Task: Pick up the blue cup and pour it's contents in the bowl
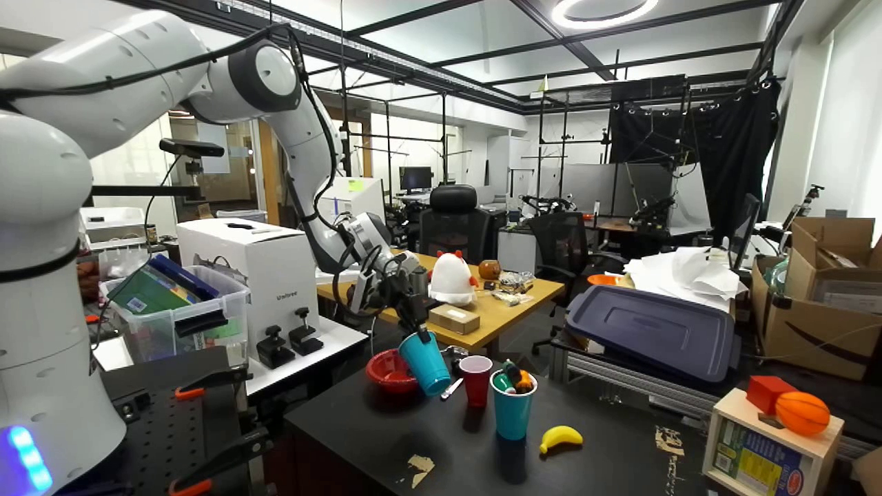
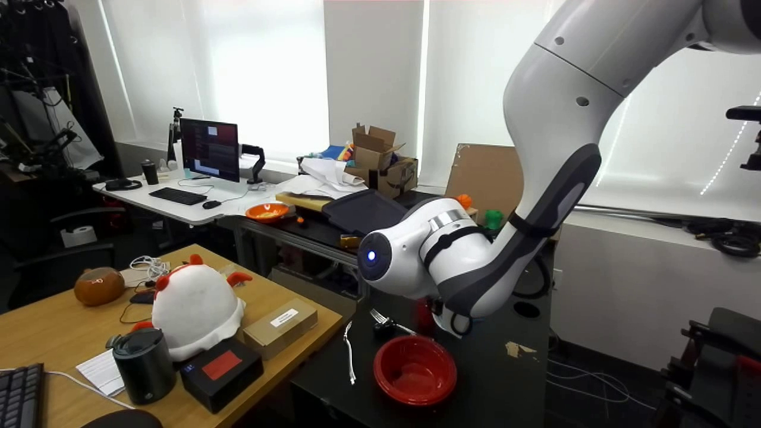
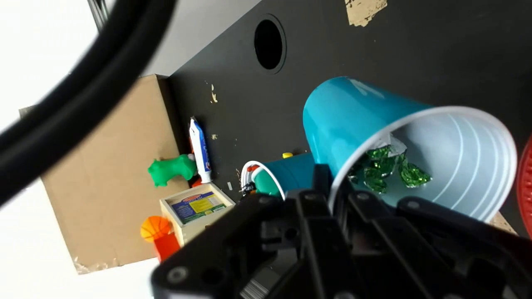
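Observation:
The blue cup (image 1: 426, 365) hangs off the table, tilted, its mouth turned up toward the bowl's side and its base pointing down and away. My gripper (image 3: 334, 178) is shut on its white rim, one finger inside and one outside. Green shiny wrapped pieces (image 3: 382, 166) lie inside the cup in the wrist view. Beside and partly behind the cup sits the red bowl (image 1: 389, 372); its inside (image 2: 415, 374) looks bare in an exterior view. Only a strip of the bowl (image 3: 527, 182) shows in the wrist view. My arm mostly hides the cup and gripper in the exterior view facing the bowl.
Close to the held cup stand a red cup (image 1: 476, 382) and a darker teal cup (image 1: 512, 415) filled with small toys. A yellow banana (image 1: 561, 437) lies farther along the black table. Cutlery, including a fork (image 2: 380, 317), lies near the bowl. A wooden box (image 1: 772, 441) stands beyond.

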`<state>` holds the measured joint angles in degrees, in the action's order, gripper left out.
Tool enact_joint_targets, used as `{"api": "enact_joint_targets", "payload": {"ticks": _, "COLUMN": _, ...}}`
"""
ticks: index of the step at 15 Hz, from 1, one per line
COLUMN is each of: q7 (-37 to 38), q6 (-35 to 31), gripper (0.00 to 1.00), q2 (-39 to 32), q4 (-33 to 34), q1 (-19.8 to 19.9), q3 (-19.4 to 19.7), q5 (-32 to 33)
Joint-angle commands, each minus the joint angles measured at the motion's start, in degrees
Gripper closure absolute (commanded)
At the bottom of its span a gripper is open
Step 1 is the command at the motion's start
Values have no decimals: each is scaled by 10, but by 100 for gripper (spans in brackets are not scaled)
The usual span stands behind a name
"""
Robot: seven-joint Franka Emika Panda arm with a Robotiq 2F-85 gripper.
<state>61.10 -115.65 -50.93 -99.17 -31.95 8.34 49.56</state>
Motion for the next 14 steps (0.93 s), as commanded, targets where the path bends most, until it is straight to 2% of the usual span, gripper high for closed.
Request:
{"api": "enact_joint_targets", "payload": {"ticks": 1, "q7": 15, "q6": 37, "gripper": 99, "q2": 2, "q4": 13, "q1": 22, "q3": -28, "q5": 29}}
{"api": "enact_joint_targets", "payload": {"ticks": 5, "q7": 9, "q6": 33, "gripper": 99, "q2": -1, "q4": 13, "q1": 46, "q3": -55, "q5": 38}}
{"api": "enact_joint_targets", "payload": {"ticks": 7, "q7": 8, "q6": 32, "gripper": 95, "q2": -2, "q4": 12, "q1": 54, "q3": -64, "q5": 38}}
{"api": "enact_joint_targets", "payload": {"ticks": 14, "q7": 7, "q6": 31, "gripper": 95, "q2": -2, "q4": 12, "q1": 57, "q3": -67, "q5": 40}}
